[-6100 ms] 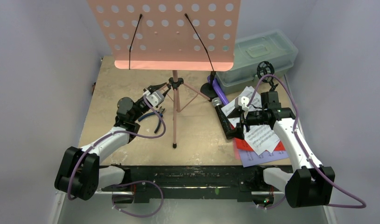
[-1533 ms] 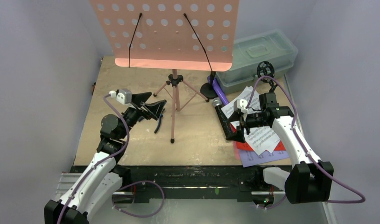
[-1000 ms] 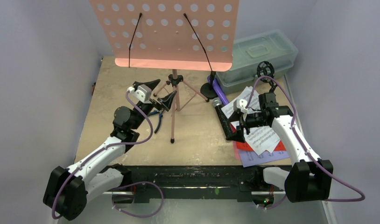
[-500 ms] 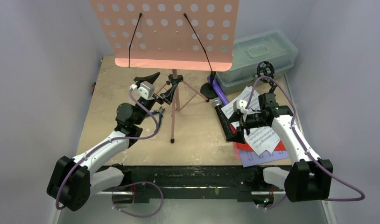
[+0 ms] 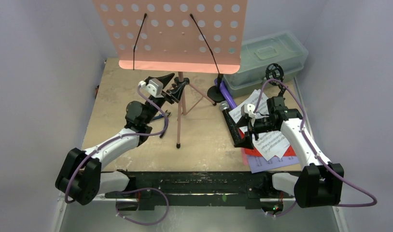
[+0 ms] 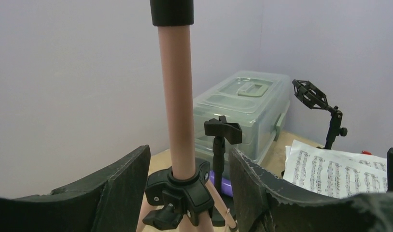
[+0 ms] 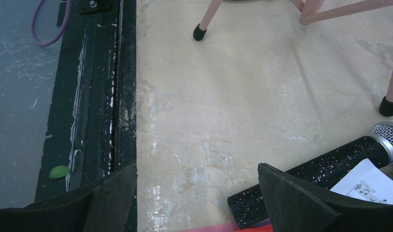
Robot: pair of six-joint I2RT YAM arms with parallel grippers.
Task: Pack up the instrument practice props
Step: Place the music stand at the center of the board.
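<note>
Left of centre in the overhead shot, seeing the left gripper (image 5: 173,86) stretched forward and raised, spread open either side of the pole of the pink tripod music rack with perforated panel (image 5: 175,48), not clamped. Right of centre, got the right gripper (image 7: 197,174) dipped low, gaping wide and holding nothing, just beside the black glittery silver-headed mic (image 7: 320,164). Can't read any words, only notes on the white printed music sheets (image 5: 269,140). Only picking up that mic's glitter from the right wrist cam.
</note>
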